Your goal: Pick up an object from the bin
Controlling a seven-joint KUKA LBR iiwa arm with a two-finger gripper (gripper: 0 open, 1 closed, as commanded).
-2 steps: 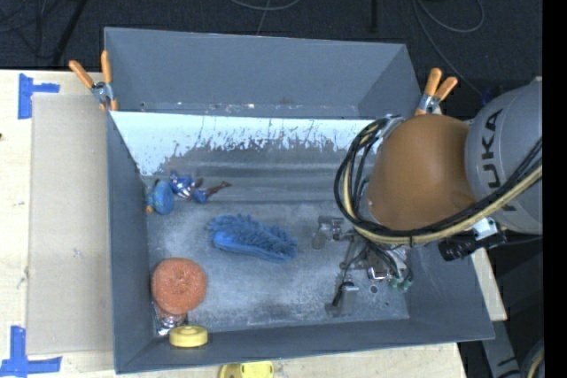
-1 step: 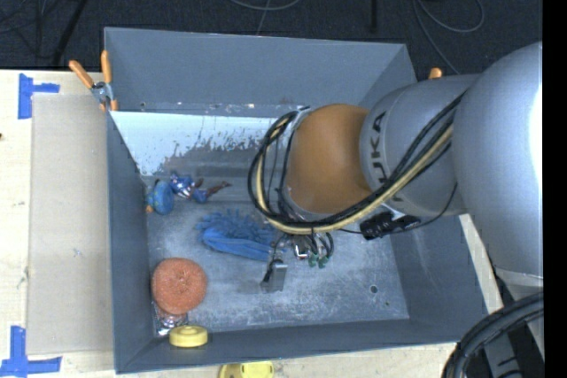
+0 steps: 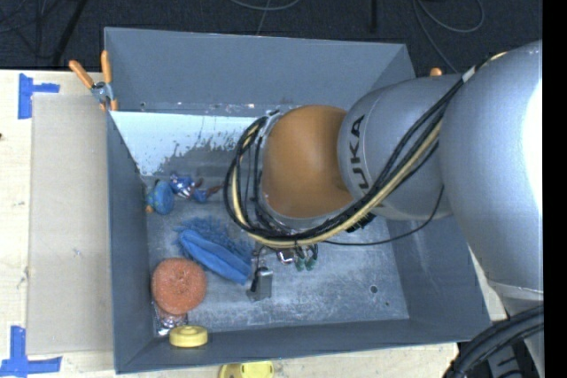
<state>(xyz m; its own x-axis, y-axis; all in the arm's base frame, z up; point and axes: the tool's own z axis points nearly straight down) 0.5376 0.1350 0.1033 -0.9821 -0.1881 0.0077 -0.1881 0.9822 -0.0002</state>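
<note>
Here, bin (image 3: 266, 66) with blue cloth (image 3: 213, 250), orange scrubber (image 3: 179, 285).

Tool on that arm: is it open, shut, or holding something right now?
Tool: cannot be told; it sits low in the bin, beside the blue cloth-like thing.

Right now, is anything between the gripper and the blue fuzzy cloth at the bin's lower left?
Nothing visible. The gripper sits right at the near end of the blue fuzzy cloth. The orange scouring ball lies on the cloth's far side from the gripper, out of the way.
</note>
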